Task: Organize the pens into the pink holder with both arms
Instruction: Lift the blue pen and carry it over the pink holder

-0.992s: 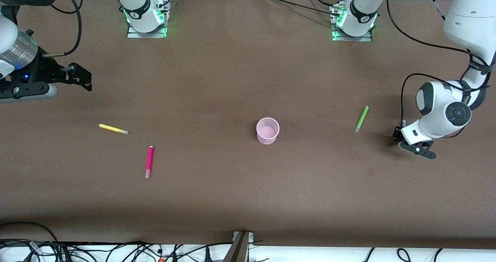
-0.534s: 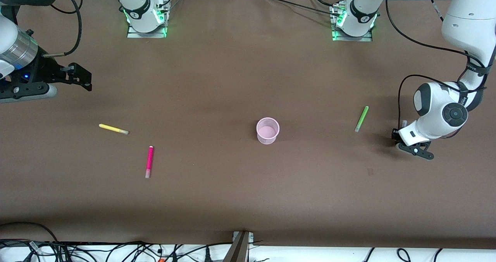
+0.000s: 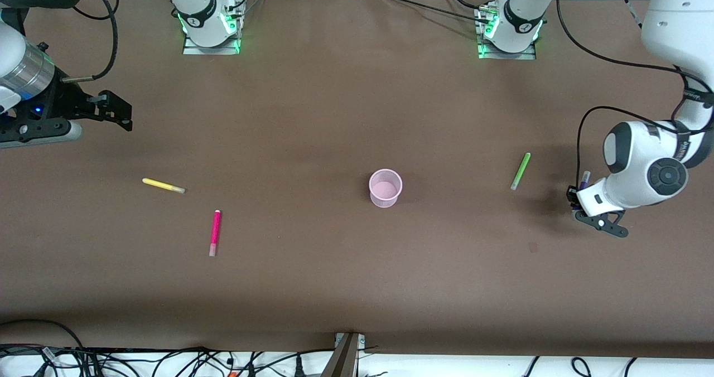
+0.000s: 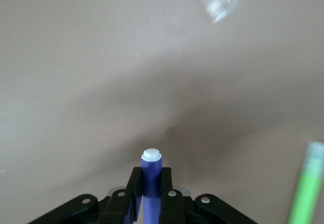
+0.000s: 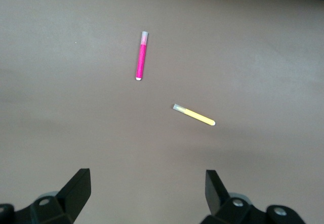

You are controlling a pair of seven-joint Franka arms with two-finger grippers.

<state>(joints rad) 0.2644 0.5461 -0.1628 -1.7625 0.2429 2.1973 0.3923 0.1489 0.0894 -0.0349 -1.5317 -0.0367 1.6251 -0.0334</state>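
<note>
Gripping the purple pen, the left claw hangs above the surface near the green pen. The right claw waits spread wide over its own end. The pink holder stands mid-surface; the yellow pen and magenta pen lie toward the right arm's end.
</note>
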